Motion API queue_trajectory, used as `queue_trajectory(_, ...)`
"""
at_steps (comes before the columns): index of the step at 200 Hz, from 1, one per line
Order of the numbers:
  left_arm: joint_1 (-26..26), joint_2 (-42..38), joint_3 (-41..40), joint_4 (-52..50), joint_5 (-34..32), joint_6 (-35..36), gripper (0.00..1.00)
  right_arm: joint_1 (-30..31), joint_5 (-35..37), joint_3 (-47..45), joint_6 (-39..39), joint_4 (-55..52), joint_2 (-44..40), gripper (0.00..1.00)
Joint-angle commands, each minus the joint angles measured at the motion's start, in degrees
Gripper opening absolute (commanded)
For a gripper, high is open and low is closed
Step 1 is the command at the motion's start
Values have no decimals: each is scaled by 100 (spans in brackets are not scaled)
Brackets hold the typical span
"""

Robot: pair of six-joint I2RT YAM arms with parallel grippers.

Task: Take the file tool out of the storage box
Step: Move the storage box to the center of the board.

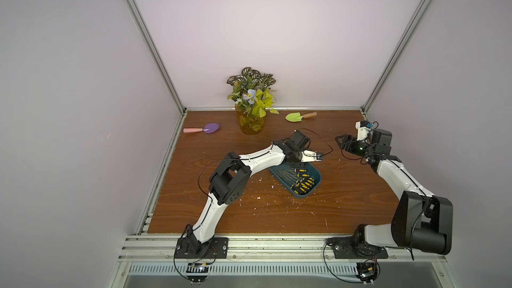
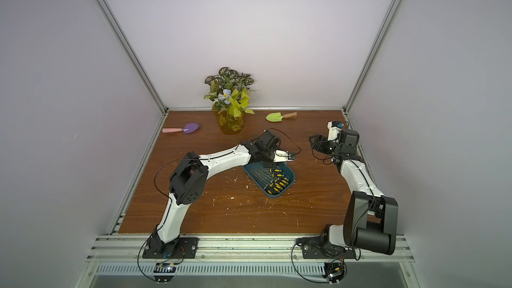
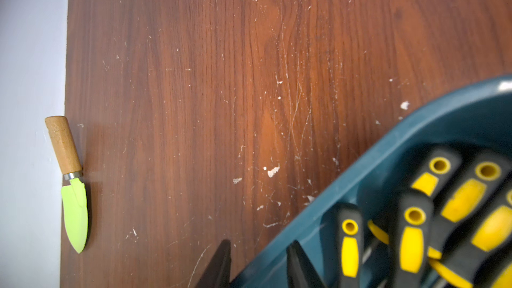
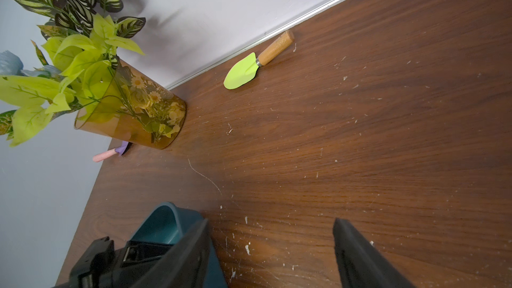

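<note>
storage box (image 1: 318, 182) stood on the table (image 1: 277, 217) between the two arms. the files (image 1: 302, 182) lay inside it, black-and-yellow handles bunched at one end, thin shanks toward the other. none was out.

left gripper (image 3: 261, 245) hung over the box's far end. in the left wrist view one fingertip (image 3: 221, 261) sat outside the wall and its partner inside, with the rim running between them. the gap was narrow, but it could not be told whether they pressed the wall. no file lay between them. right gripper (image 4: 271, 225) stood beside the box, jaws wide apart and empty.

judgement: the step in hand was securing a first hold. a hold on the wall would only steady the box. one handle would need taking singly, across its width, clear of its neighbours, then lifting straight up so the shank did not snag.
</note>
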Motion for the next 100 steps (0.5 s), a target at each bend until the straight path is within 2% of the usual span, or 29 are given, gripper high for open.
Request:
queue_trajectory(1,33,188,84,-525,-180,-248,32,-15,-175,28,30,124,-53,75)
queue_trajectory(45,349,130,178,-839,-222,-690,23,-7,-213,58,83,155,-71,75)
queue_trajectory(85,724,41,143,-1099,-377,-1465,20,-1,-282,34,169,250,-84,76)
queue_trajectory(100,826,-19,22,-1124,-465,-1731,16,11,-300,22,200,275,-80,76)
